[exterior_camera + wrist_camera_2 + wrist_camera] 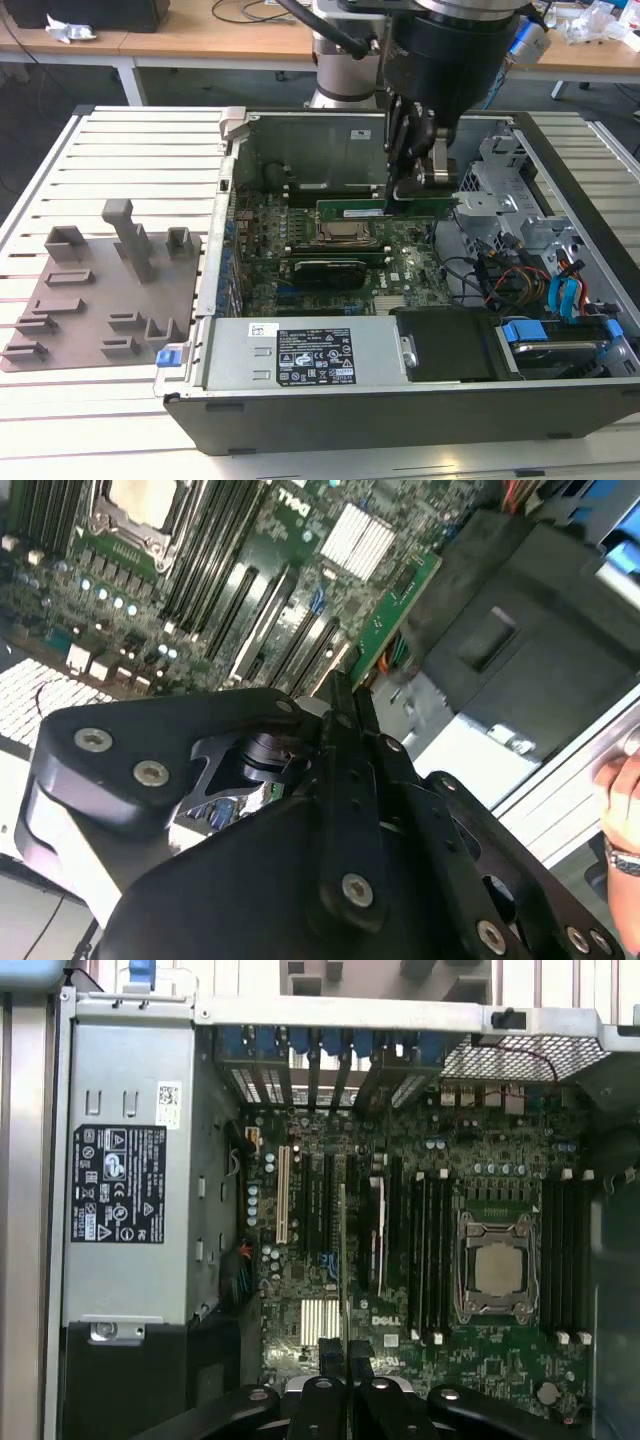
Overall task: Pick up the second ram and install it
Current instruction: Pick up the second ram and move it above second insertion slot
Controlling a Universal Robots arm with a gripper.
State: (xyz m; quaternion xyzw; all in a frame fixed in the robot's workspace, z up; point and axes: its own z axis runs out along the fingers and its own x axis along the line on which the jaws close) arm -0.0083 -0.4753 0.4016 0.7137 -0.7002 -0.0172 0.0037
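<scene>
pick-up done: end effector point(416, 188) closed on the second ram point(360, 210), over the motherboard point(410, 262); apparently not seated yet.

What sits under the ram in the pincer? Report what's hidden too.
The motherboard with its black slots lies under the second ram in the pincer; the strip directly beneath the stick's edge is covered.

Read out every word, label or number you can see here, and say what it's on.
Black label on the power supply: too small to read.
White sticker on the case wall: blurred.
Pale sticker on the second ram, held in the end effector: unreadable.
White lettering on the motherboard: a maker's logo; the rest too small.
</scene>
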